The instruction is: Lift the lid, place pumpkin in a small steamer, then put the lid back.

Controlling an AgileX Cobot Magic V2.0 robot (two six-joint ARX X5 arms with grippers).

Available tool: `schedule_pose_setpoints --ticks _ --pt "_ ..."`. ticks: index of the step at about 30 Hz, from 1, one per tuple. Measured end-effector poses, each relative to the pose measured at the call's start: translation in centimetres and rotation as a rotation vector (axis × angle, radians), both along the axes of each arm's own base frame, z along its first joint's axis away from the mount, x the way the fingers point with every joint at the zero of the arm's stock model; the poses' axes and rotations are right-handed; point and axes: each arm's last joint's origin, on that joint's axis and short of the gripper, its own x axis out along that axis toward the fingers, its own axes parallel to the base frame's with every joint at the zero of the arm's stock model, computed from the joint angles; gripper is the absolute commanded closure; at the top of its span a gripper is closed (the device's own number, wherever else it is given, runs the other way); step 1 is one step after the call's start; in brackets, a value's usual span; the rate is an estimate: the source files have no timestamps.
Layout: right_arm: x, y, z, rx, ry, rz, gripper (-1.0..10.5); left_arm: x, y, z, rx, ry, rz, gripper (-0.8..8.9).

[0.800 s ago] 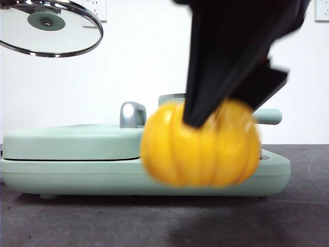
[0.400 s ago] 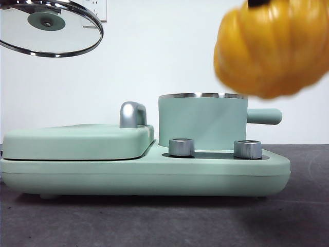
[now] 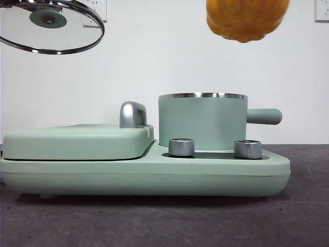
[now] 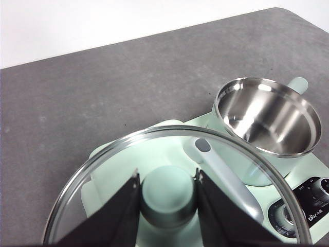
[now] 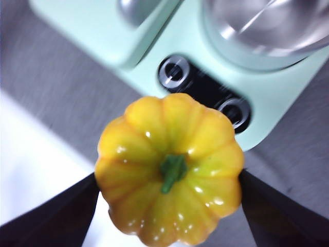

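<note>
Surface: dark grey table (image 3: 164,221) below us, white wall behind.
Right gripper (image 5: 169,180): our jaws are closed on both sides of the pumpkin (image 5: 169,167), which has risen from low above the table to high in the air during the last second.
Small steamer (image 3: 202,121): open and empty, beyond and below the pumpkin, not yet under it.
Left gripper (image 4: 167,198): clamped on the knob of the lid (image 4: 175,180), held up and aside of the pot.
Meaning: we judge the carry half done; next we move over the rim and lower.
</note>
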Motion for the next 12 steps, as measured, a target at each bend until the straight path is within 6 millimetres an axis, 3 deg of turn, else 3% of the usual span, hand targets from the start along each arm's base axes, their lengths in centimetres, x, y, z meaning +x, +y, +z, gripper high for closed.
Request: schedule_pose_setpoints --ticks 6,12 --pt "3.5 0.2 1.3 -0.022 -0.063 -0.056 5.9 0.0 0.0 0.0 0.006 -0.004 -0.003 8.04" --pt "7.7 1.3 1.0 -0.067 -0.096 -0.064 5.9 0.0 0.0 0.0 0.006 -0.004 -0.003 8.04"
